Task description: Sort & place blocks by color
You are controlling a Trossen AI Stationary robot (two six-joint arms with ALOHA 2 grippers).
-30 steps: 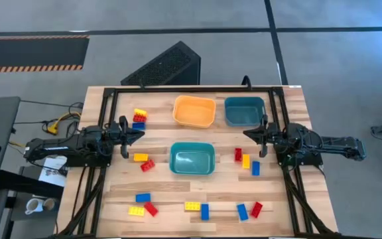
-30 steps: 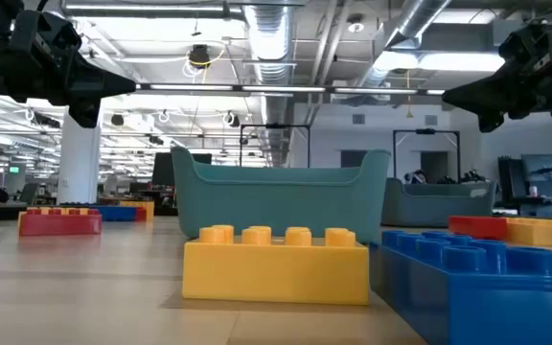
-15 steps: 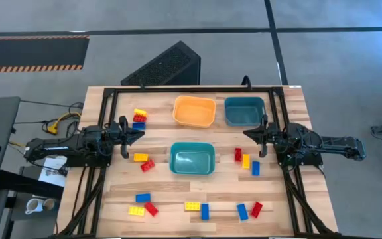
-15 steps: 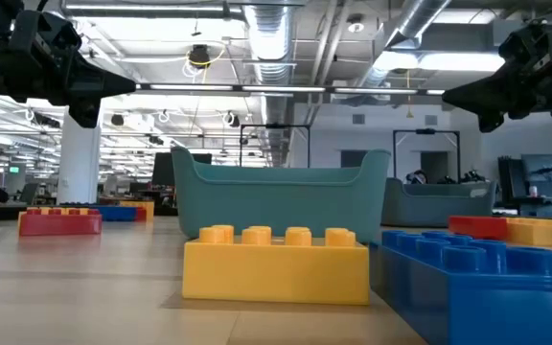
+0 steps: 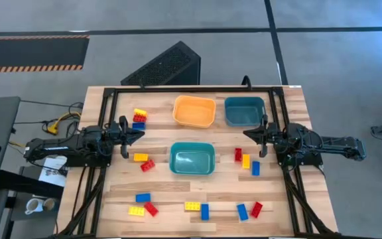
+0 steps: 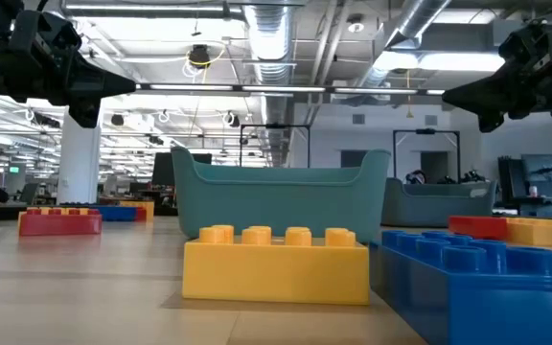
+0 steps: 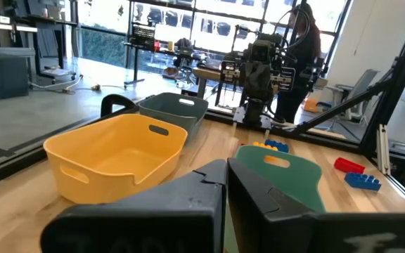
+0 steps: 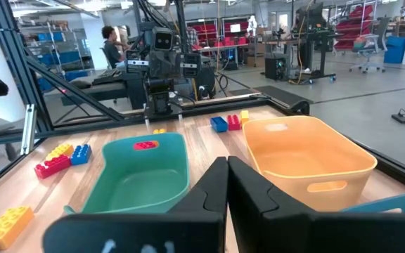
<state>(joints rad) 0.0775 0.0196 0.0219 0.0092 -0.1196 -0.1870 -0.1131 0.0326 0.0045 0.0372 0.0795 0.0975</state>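
Plastic studded toy blocks [image 5: 140,157] in red, yellow and blue lie scattered over the wooden surface [image 5: 171,192]: some by the left edge, a row along the near edge, three by the right edge. Light, stiff and probably slick, each is best pinched across its flat sides. At the left edge the left tool [image 5: 135,133] hovers clenched, holding nothing. An orange plastic bin [image 5: 194,111] and two teal plastic bins [image 5: 191,159] sit empty. The right tool [image 5: 249,135] hovers clenched and empty at the right edge.

Both arms are held up at opposite table sides — left gripper [image 5: 136,135] and right gripper [image 5: 249,135] closed, facing inward.
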